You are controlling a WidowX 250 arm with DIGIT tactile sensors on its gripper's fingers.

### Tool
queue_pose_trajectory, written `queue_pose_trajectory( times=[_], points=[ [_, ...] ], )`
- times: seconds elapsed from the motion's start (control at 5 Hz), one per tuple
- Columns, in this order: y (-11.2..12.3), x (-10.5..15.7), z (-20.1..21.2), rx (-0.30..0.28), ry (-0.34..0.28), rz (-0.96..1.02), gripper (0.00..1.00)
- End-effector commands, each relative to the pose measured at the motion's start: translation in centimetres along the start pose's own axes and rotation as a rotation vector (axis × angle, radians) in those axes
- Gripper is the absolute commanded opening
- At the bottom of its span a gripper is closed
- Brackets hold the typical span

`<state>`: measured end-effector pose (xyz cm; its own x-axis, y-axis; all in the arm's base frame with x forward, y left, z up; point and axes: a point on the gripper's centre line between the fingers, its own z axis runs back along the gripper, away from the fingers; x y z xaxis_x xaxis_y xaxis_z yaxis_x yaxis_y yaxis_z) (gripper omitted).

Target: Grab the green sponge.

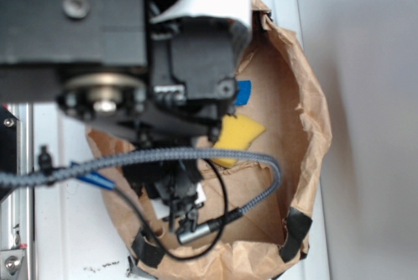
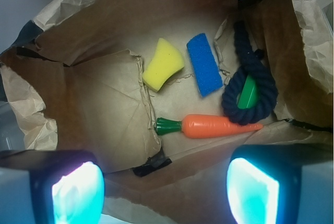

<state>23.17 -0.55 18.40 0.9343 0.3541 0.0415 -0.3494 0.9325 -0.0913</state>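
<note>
The green sponge (image 2: 247, 93) is seen right of centre in the wrist view, lying inside the loop of a dark blue rope (image 2: 250, 75) on the floor of a paper bag (image 2: 99, 104). The pincer (image 2: 164, 192) is held spread above the bag, its two fingers (image 2: 75, 192) glowing at the lower corners, nothing between them. A carrot (image 2: 209, 126) is laid just below the rope; a blue sponge (image 2: 204, 65) and a yellow sponge (image 2: 163, 65) are set side by side at upper centre.

Yellow sponge (image 2: 163, 65), blue sponge (image 2: 204, 65), toy carrot (image 2: 209, 126) lying in brown paper bag (image 2: 94, 109); navy rope loop (image 2: 250, 72) sitting beside blue sponge.
</note>
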Motion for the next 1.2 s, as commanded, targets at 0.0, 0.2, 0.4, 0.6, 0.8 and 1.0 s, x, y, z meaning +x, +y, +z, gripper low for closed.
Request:
queue_pose_trajectory(
  times=[0.0,0.2,0.4,0.6,0.8,1.0],
  points=[
    [0.9,5.4,-5.4,0.007,-0.087,0.368,1.0],
    [1.3,6.8,-7.7,0.006,-0.107,0.486,1.0],
    [1.9,7.3,-9.5,0.037,-0.103,0.516,1.0],
    [2.8,7.3,-10.5,0.068,-0.11,0.511,1.0],
    [3.5,7.1,-11.3,0.069,-0.099,0.518,1.0],
    [2.8,6.6,-12.4,-0.011,-0.081,0.489,1.0]
  ],
)
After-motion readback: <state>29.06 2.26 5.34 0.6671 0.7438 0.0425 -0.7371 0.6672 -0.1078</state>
